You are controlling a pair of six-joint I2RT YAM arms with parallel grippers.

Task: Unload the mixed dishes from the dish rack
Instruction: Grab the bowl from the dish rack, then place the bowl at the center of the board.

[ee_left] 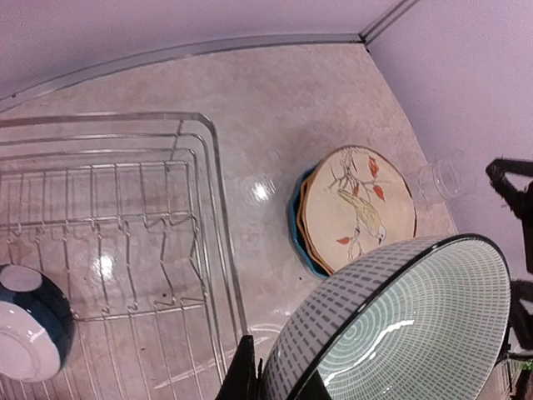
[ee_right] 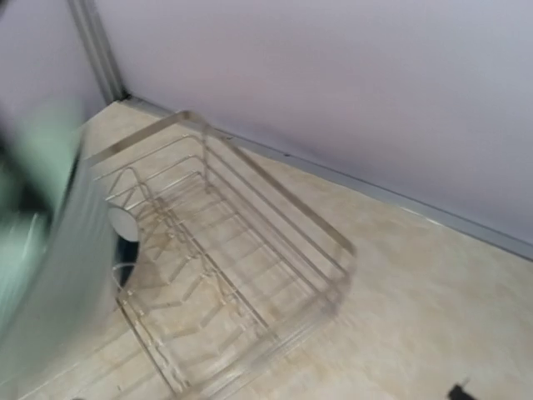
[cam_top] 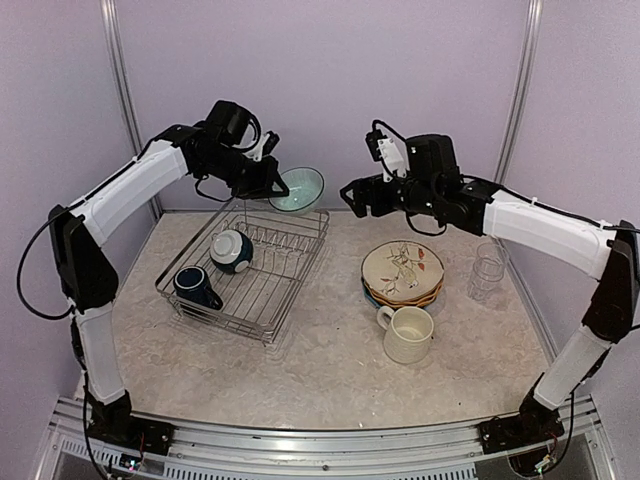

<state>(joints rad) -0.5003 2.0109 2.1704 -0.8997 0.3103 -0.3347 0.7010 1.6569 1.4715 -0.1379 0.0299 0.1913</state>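
Top external view: rectangular silver wire dish rack point(cam_top: 262, 305) stands on the beige mottled table point(cam_top: 330, 380).
Left gripper point(cam_top: 277, 186): raised above the rack's far right corner, fingers clamped on the rim of the teal bowl.
Teal bowl point(cam_top: 300, 190): pale teal ceramic with a dark rim and a dashed grey outside, tilted, clear of the rack wires.
Left wrist view: bowl rim point(ee_left: 391, 325) pinched at the bottom edge, with the rack below and to the left.
Right gripper point(cam_top: 357, 196): in the air just right of the rack's far end, fingers apart, holding nothing.
Inside the rack: navy mug point(cam_top: 196, 286) at the near left corner; dark white-lined bowl point(cam_top: 231, 251) beside it, tipped on its side.
Right of the rack: stack of plates point(cam_top: 402, 272), cream floral on top; large cream mug point(cam_top: 408, 334) nearer; clear glass point(cam_top: 487, 270) farthest right.
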